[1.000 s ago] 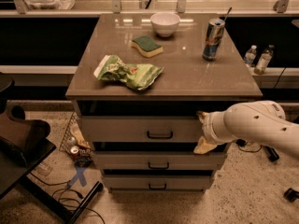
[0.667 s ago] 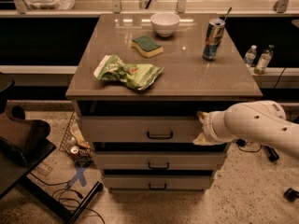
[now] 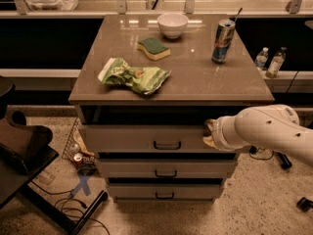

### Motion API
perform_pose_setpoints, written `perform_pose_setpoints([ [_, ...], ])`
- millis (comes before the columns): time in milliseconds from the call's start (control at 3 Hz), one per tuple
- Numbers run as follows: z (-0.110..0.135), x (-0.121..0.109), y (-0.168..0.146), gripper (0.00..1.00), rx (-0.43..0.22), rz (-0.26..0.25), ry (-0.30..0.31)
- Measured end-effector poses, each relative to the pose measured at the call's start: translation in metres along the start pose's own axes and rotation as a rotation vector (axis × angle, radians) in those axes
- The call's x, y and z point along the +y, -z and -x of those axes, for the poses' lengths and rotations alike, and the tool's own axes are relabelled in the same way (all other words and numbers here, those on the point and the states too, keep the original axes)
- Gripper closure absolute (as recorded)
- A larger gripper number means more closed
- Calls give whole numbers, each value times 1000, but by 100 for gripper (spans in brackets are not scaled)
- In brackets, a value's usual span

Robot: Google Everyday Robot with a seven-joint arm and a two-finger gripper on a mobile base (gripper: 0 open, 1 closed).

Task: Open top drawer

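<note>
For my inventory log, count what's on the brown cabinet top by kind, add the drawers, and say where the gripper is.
white round bowl: 1
green-and-yellow sponge: 1
crumpled green snack bag: 1
tall drink can: 1
light-grey drawers: 3 (top drawer, middle drawer, bottom drawer)
Total: 7
The gripper is at the top drawer's right end.

Top drawer (image 3: 122,138): wide light-grey front, tallest of three, small black bar handle (image 3: 167,145) at centre, set level, a dark gap showing above its upper edge; gripper (image 3: 210,134) at its right end.
</note>
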State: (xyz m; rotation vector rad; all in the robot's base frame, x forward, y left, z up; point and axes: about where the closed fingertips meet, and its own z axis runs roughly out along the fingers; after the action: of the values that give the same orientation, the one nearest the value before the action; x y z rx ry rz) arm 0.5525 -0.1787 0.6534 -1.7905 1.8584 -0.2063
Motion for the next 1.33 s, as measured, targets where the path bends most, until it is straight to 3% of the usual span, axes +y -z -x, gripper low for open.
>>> perform_pose_setpoints([
  [1000, -8, 8, 16, 100, 4, 17, -15],
  [1333, -19, 20, 31, 100, 12, 30, -33],
])
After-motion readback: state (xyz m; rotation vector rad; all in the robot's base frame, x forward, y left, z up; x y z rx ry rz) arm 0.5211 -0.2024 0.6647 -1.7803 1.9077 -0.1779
